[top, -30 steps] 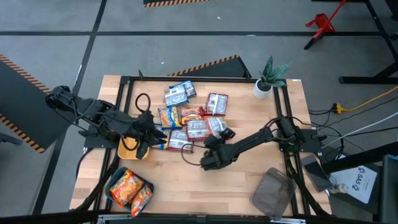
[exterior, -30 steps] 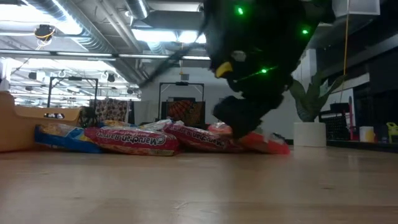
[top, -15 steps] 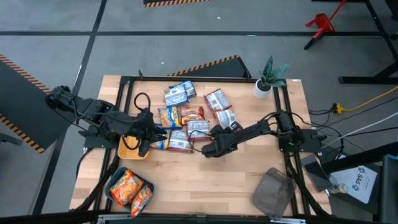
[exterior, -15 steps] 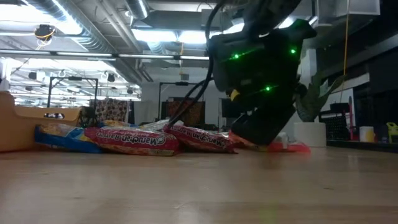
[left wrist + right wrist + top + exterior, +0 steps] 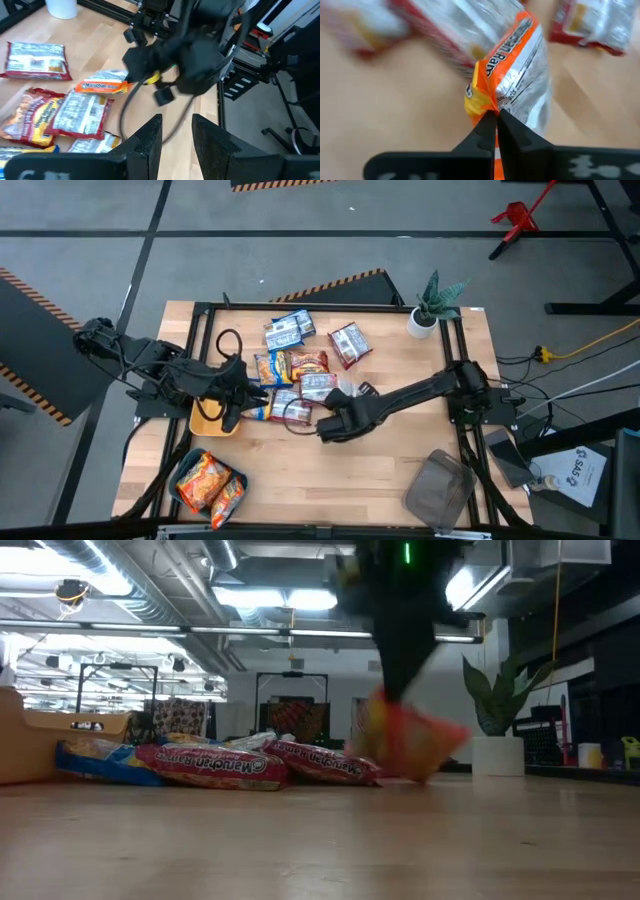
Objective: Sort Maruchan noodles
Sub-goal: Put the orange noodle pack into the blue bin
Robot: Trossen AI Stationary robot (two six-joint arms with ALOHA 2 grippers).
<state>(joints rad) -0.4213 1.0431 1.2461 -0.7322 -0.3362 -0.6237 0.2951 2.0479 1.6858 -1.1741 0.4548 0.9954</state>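
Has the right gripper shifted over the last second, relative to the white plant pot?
Yes. In the high view the right gripper has slid farther from the white plant pot, toward the packet pile, and is now shut on an orange crinkly ramen packet.

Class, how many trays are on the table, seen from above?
3: a yellow tray at the picture's left, a teal tray holding orange packets at bottom left, a grey tray at bottom right. None looks hidden.

Grey floor (image 5: 80, 220) with dark seams and orange-black hazard tape (image 5: 340, 283); red stand (image 5: 517, 218); yellow cable (image 5: 590, 340). Ceiling strip lights (image 5: 270, 598), ducts (image 5: 130, 585).
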